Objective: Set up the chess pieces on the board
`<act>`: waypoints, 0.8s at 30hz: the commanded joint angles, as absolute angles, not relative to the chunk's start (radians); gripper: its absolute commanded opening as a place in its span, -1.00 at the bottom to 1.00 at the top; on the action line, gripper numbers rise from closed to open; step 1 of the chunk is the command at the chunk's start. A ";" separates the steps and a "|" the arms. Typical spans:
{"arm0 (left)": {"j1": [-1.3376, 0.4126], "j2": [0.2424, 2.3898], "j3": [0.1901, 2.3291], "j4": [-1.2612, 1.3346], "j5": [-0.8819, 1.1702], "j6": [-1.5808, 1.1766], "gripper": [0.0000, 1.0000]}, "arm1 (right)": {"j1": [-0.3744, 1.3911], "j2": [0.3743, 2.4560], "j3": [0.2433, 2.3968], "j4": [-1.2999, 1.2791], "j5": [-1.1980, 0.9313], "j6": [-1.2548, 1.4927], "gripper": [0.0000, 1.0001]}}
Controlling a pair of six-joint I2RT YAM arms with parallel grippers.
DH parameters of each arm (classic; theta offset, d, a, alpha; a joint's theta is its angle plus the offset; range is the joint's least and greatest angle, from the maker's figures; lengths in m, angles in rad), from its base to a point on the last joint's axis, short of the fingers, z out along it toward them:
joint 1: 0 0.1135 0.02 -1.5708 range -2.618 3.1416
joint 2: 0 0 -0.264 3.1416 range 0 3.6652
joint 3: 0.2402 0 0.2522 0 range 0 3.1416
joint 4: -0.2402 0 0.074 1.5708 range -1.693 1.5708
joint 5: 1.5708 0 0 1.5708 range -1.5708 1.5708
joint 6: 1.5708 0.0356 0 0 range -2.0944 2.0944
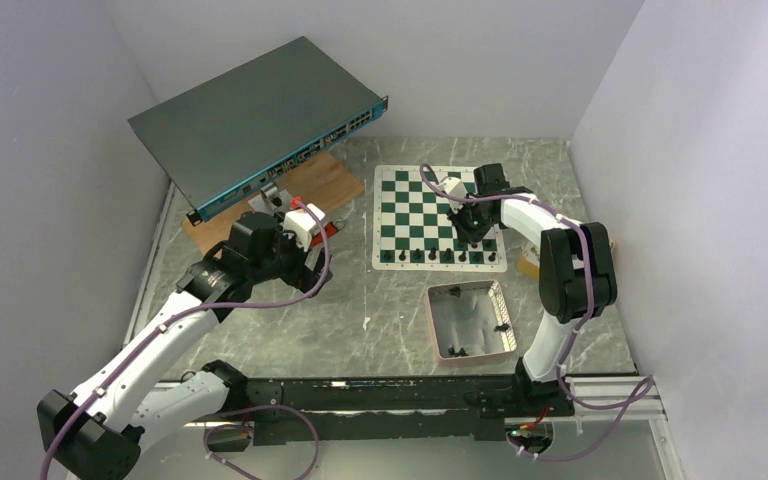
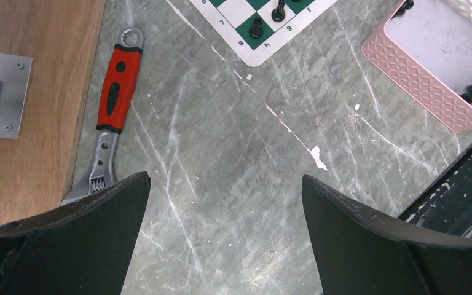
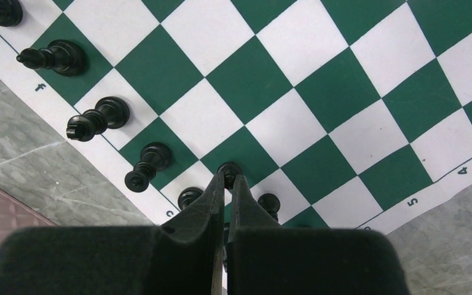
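Note:
The green and white board (image 1: 410, 200) lies at the table's middle back. Several black chess pieces (image 1: 432, 256) stand along its near edge row. My right gripper (image 1: 472, 236) hangs over the board's near right part. In the right wrist view it (image 3: 228, 179) is shut on a small black pawn (image 3: 228, 168) over a green square in the second row. Other pieces (image 3: 98, 118) stand in the edge row beside it. My left gripper (image 2: 224, 184) is open and empty above bare table, left of the board (image 2: 246, 58).
A pink-rimmed metal tray (image 1: 430, 325) with a few black pieces (image 1: 503, 327) sits in front of the board. A red-handled wrench (image 2: 114, 104) lies by a wooden block (image 1: 300, 190). A tilted network switch (image 1: 260, 125) stands at the back left.

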State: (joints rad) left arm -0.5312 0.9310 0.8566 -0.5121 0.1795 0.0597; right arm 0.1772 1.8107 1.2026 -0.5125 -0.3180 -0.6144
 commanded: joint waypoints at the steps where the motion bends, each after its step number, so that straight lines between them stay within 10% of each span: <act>1: -0.527 0.911 0.861 -0.476 0.199 0.071 0.98 | 0.173 1.822 1.248 -0.477 -0.307 -0.589 -1.00; 24: -0.526 0.910 0.861 -0.476 0.198 0.072 0.98 | 0.171 1.866 1.252 -0.494 -0.275 -0.590 -0.98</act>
